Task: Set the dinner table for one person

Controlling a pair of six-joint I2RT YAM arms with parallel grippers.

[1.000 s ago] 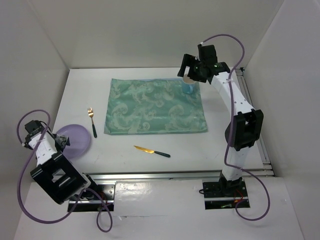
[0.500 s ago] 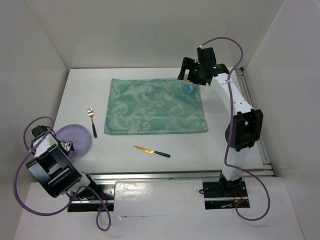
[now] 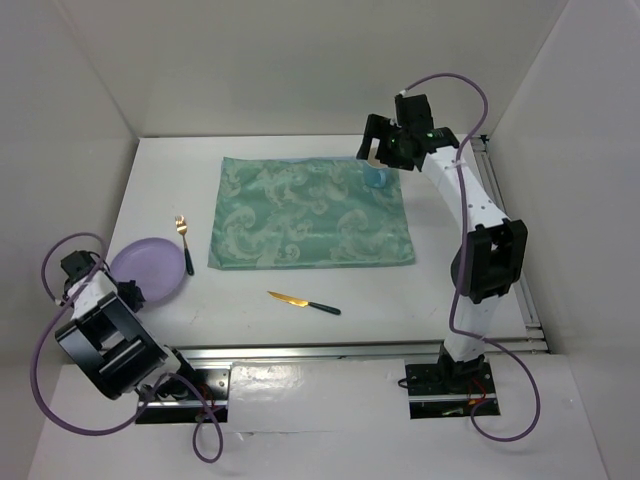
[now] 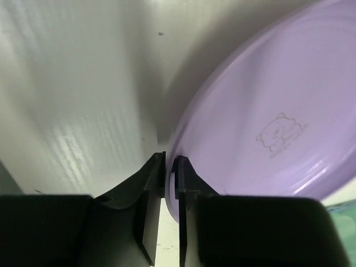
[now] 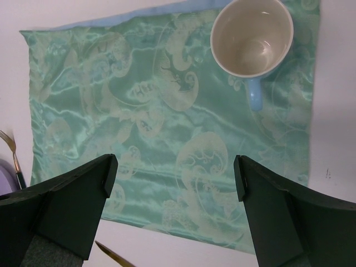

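Where the two arms are bolted, the dinner table [image 3: 160, 190] spreads out as a large, plain white, flat rectangular top with a silver metal rail [image 3: 330, 350] along its near edge. On it lie a teal patterned cloth placemat [image 3: 310, 212], a round lilac plate [image 3: 150, 268] at the left, a gold fork with a dark handle [image 3: 183, 240] just beside the plate, and a gold-bladed, dark-handled knife [image 3: 303, 302] near the rail. The wrist cameras give what the overhead view cannot: the left gripper [image 4: 171, 167] has its jaws drawn almost together on the plate's rim, pinched between them, and the plate's face carries a faint bear outline [image 4: 280, 135] with tiny lettering beneath, too small to read. The right gripper [image 5: 175, 169] hangs over the placemat, jaws spread wide and empty, with a blue-handled mug with a cream inside [image 5: 252, 36] standing at the cloth's far right corner.
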